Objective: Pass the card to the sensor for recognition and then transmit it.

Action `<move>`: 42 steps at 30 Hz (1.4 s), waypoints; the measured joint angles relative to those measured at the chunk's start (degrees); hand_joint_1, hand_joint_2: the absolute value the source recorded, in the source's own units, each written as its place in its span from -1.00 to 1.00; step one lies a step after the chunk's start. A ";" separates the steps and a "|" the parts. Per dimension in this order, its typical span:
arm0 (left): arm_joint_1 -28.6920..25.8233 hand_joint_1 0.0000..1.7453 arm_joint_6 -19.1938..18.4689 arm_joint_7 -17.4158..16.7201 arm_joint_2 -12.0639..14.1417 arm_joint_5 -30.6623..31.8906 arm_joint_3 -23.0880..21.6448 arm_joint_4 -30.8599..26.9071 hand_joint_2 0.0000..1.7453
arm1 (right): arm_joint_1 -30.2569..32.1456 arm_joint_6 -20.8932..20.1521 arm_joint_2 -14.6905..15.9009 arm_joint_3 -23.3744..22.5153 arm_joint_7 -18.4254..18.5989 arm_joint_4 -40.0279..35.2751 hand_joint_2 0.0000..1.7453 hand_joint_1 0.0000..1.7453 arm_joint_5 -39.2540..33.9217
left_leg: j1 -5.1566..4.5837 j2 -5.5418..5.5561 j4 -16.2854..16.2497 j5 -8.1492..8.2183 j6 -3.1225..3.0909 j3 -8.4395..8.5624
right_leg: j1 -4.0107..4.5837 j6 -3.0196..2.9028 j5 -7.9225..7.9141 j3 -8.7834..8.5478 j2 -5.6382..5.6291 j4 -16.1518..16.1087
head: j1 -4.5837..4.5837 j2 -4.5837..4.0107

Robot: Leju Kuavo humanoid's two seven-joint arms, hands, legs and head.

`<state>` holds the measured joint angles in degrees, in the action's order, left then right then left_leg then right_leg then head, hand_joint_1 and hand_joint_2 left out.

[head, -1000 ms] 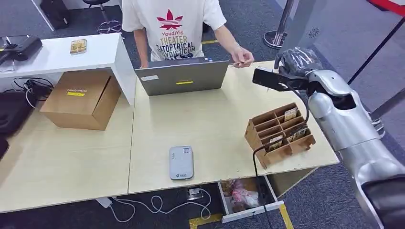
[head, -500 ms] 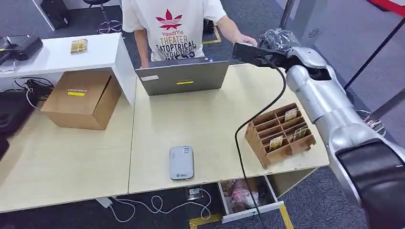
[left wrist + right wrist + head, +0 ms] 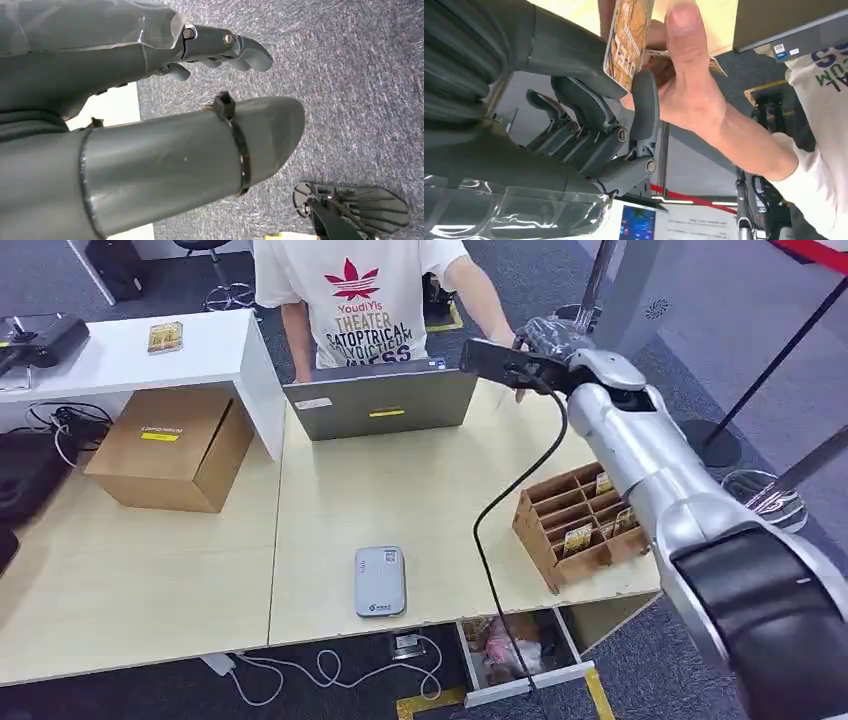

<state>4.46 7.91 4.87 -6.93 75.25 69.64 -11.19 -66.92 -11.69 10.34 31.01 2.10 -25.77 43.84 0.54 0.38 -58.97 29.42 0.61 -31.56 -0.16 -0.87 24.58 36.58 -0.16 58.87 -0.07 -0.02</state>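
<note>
The right hand (image 3: pixel 548 340) is extended over the far right of the table (image 3: pixel 430 490), beside the laptop (image 3: pixel 380 400). It pinches the card (image 3: pixel 628 42) between thumb and finger. A person's hand (image 3: pixel 684 85) also grasps the card. The left hand (image 3: pixel 150 115) hangs over carpet, fingers apart, holding nothing. The card sensor (image 3: pixel 379 581) lies at the near table edge.

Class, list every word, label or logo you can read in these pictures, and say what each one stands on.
"YoudiYis THEATER" under a red leaf logo: on the person's white T-shirt; the lines below blur.
Yellow label on the cardboard box: too small.
White and yellow stickers on the laptop lid: unreadable.
Print on the grey sensor: too small.
Card in the right hand: picture only, blurred.
</note>
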 joint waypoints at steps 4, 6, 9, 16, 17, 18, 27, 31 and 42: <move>0.01 -1.00 0.04 0.00 0.07 0.37 0.00 0.00 -1.00 | 0.18 0.89 -0.50 -0.07 0.68 0.70 1.00 1.00 0.00 | -0.01 0.00 0.00 0.00 0.00 0.00 | 0.00 0.00 0.00 0.00 0.00 0.00 | 0.00 0.00; 0.00 -1.00 0.02 0.00 0.11 0.52 -0.02 0.00 -1.00 | 0.37 1.18 -0.55 -0.15 0.72 0.90 1.00 1.00 0.02 | -0.01 0.01 0.00 0.00 0.00 0.00 | 0.00 0.00 0.00 0.00 0.01 0.00 | 0.00 0.00; 0.00 -1.00 0.00 -0.09 0.33 0.66 -0.02 0.00 -1.00 | 0.77 1.44 -0.55 -0.35 0.72 0.90 1.00 0.92 0.02 | -0.01 0.01 0.00 0.00 0.00 0.00 | 0.00 0.00 0.00 0.00 0.00 0.00 | 0.00 0.00; 0.01 -1.00 0.00 -0.15 0.61 0.57 -0.02 0.00 -1.00 | 1.83 1.75 -0.57 -0.63 0.72 0.90 1.00 -1.00 0.22 | -0.01 0.00 0.00 0.00 0.00 0.00 | 0.00 0.00 0.00 0.00 0.00 0.00 | 0.00 0.00; 0.01 -1.00 -0.02 -0.18 0.66 0.50 -0.02 0.00 -1.00 | 1.99 1.79 -0.57 -0.68 0.72 0.90 1.00 -1.00 0.31 | -0.01 0.00 0.00 0.00 0.00 0.00 | 0.00 0.00 0.00 0.00 0.00 0.00 | 0.00 0.00; 0.01 -1.00 -0.02 -0.31 0.66 0.46 -0.02 0.00 -1.00 | 2.15 1.94 -0.59 -0.72 0.70 0.90 1.00 -1.00 0.53 | -0.01 0.00 0.00 0.00 0.00 0.00 | 0.00 0.00 0.00 0.00 0.01 0.00 | 0.00 0.00; -0.03 -1.00 0.28 -0.70 0.87 -0.57 -0.02 0.00 -1.00 | 3.10 3.78 -1.75 -0.94 -0.18 0.76 1.00 -1.00 1.99 | 0.00 0.00 0.00 0.00 0.00 0.01 | 0.00 0.00 0.00 0.00 0.00 0.00 | 0.00 0.00; -0.08 -1.00 0.31 -0.61 0.85 -0.50 -0.02 0.00 -1.00 | 4.69 6.19 -1.77 -1.57 -1.42 -0.35 1.00 -1.00 1.86 | 0.00 0.00 0.00 0.00 0.00 0.01 | 0.00 0.00 0.00 0.00 0.00 0.00 | -0.02 0.00; -0.10 -1.00 0.31 -0.44 0.63 0.28 -0.02 0.00 -1.00 | 20.05 25.34 -1.27 -9.61 -6.18 -13.82 1.00 -1.00 -1.24 | -0.01 0.03 0.00 0.03 0.00 0.01 | 0.00 0.02 0.02 0.00 0.02 -0.03 | 0.00 0.00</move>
<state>4.36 8.22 4.44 -6.30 75.54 69.61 -11.19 -46.87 13.65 9.07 21.41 -4.08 -39.59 42.60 0.53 0.41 -58.97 29.44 0.60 -31.55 -0.16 -0.85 24.60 36.58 -0.14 58.84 -0.07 -0.02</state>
